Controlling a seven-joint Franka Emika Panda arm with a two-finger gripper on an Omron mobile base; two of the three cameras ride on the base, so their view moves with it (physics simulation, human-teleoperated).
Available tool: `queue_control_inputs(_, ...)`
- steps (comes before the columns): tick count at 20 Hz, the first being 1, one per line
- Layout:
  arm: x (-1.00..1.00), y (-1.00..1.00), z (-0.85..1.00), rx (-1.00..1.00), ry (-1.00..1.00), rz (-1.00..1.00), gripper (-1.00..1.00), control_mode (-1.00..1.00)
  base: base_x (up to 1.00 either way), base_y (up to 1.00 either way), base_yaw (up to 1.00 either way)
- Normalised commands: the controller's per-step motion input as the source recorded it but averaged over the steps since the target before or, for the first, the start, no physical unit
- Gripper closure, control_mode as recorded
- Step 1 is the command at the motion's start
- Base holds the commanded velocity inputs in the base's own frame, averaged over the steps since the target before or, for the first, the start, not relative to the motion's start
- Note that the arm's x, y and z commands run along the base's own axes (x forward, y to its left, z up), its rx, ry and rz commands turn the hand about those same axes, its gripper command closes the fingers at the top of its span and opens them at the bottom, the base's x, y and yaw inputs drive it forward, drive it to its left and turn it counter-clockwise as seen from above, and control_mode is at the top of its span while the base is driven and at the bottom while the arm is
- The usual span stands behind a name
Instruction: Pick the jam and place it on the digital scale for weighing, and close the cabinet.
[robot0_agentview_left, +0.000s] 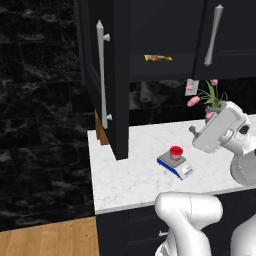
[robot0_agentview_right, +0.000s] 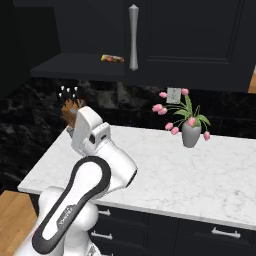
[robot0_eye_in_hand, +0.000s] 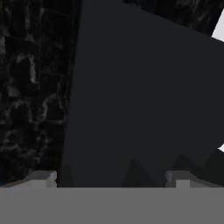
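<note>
White marble counter (robot0_agentview_left: 125, 175): squat red jam (robot0_agentview_left: 176, 152) atop digital scale (robot0_agentview_left: 175, 165).

A home kitchen, rendered: a white marble counter (robot0_agentview_left: 125, 175) runs above black base cabinets with small handles (robot0_agentview_right: 225, 233), backed by a dark stone wall. At twelve o'clock over it hangs the black wall cabinet (robot0_agentview_left: 160, 35) with long silver bar handles. On the counter stand a knife block (robot0_agentview_right: 71, 112) at ten o'clock, a vase of pink tulips (robot0_agentview_right: 190, 131) at two, and a digital scale (robot0_agentview_left: 176, 166).
</note>
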Motion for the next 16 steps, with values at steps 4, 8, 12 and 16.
queue_control_inputs(4, -0.16, 1.0, -0.64, 0.41, -0.34, -0.05, -1.0, -1.0, 0.0, 0.0, 0.0)
queue_control_inputs(8, -0.42, 1.0, -0.25, 0.19, -0.01, 0.0, -1.0, -1.0, 0.0, 0.0, 0.0)
queue_control_inputs(12, -0.72, 0.69, 0.07, 0.1, -0.04, -0.14, -1.0, -1.0, 0.0, 0.0, 0.0)
queue_control_inputs(16, -0.7, 0.05, 0.07, 0.0, 0.17, -0.57, -1.0, -1.0, 0.0, 0.0, 0.0)
